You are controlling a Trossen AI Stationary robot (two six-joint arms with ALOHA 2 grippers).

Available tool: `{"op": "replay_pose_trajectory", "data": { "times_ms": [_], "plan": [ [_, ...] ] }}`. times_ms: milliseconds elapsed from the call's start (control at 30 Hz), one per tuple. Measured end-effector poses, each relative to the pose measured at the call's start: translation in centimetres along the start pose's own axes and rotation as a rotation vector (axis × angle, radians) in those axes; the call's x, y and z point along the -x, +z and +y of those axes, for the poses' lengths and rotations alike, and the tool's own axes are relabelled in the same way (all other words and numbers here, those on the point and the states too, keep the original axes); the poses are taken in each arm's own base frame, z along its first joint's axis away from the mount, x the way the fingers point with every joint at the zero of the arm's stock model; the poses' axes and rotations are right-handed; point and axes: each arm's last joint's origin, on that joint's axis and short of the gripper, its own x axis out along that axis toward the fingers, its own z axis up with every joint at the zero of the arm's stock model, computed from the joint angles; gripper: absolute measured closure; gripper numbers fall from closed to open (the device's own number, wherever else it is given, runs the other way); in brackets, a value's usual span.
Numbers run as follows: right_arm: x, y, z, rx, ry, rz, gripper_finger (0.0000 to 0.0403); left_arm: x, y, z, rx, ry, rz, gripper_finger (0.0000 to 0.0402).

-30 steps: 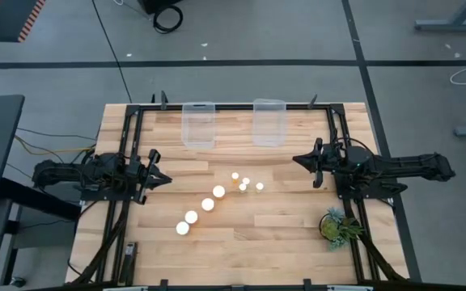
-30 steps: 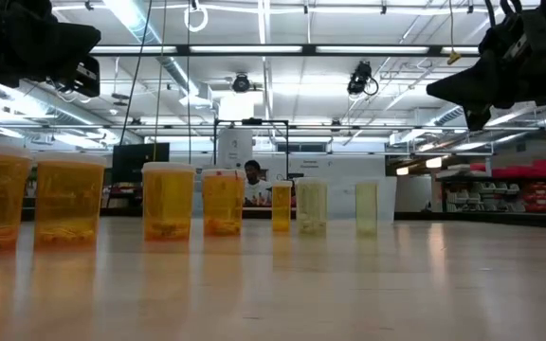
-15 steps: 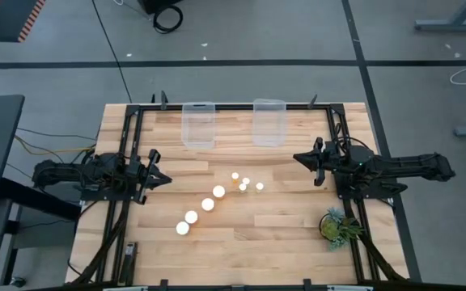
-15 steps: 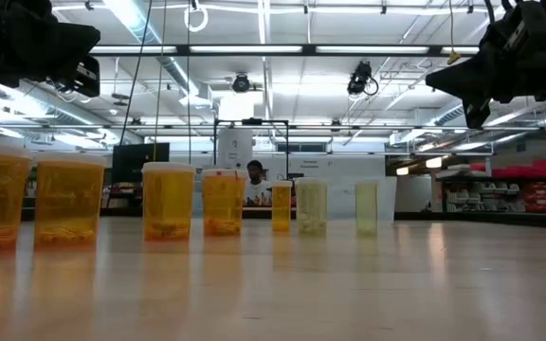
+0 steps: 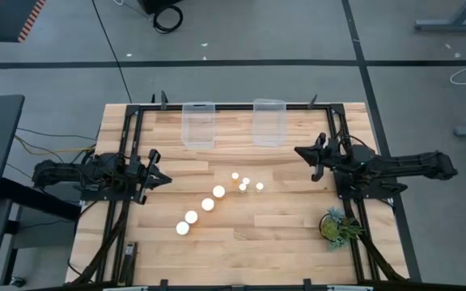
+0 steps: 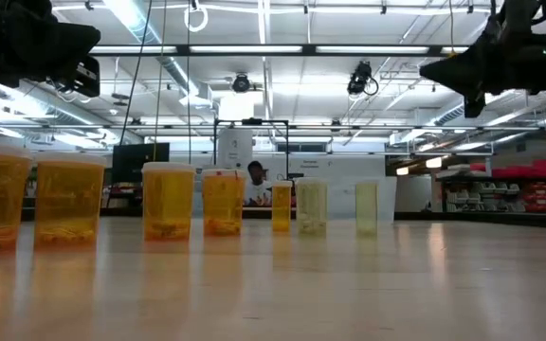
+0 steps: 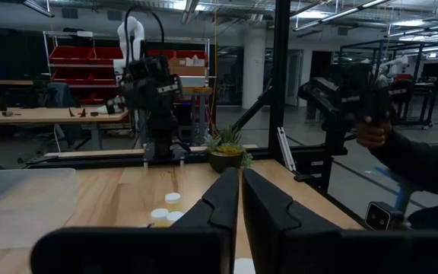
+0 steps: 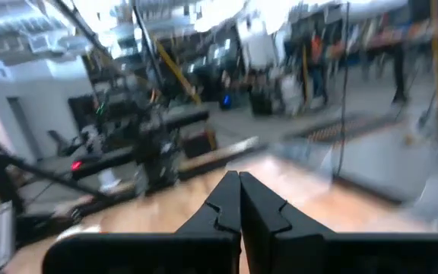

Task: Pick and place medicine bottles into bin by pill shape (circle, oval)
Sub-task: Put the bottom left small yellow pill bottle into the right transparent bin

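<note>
Eight white-capped amber medicine bottles (image 5: 217, 198) can be counted from above on the pale wooden surface (image 5: 290, 218), strung in a slanted line from a larger one near the front left up to a tight cluster of small ones near the middle; at table height they stand upright in a row (image 6: 169, 199), the nearer ones deep orange, the farther ones paler. Two clear plastic bins (image 5: 199, 124) sit side by side at the far edge, well apart from the bottles. The left pincer (image 5: 162, 178) hangs above the left side of the surface, its dark fingers (image 7: 226, 202) pressed together and holding nothing. The right pincer (image 5: 299, 151) hangs above the right side, nearer the bins, its fingers (image 8: 230, 199) likewise pressed together and empty. A small green potted plant (image 5: 336, 225) stands at the front right corner
</note>
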Motion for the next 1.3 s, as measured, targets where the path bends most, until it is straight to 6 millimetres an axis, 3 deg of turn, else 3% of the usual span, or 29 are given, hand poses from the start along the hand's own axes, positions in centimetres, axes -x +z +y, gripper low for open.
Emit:
{"op": "replay_pose_trajectory", "data": {
  "times_ms": [200,400,667,1300],
  "plan": [
    [-1.3,2.6,-0.2,0.118,-0.083,-0.105,0.0395,0.0,0.0,0.0,0.0,0.0,0.0,0.0366],
    [-3.3,5.7,0.1,0.138,-0.117,0.016,0.0395,0.0,0.0,0.0,0.0,0.0,0.0,0.0372],
    [-5.9,8.0,1.4,0.126,0.01,0.127,0.0395,0.0,0.0,0.0,0.0,0.0,0.0,0.0376],
    [-10.4,3.0,3.5,0.095,0.146,0.401,0.0395,0.0,0.0,0.0,0.0,0.0,0.0,0.0376]
  ]
}}
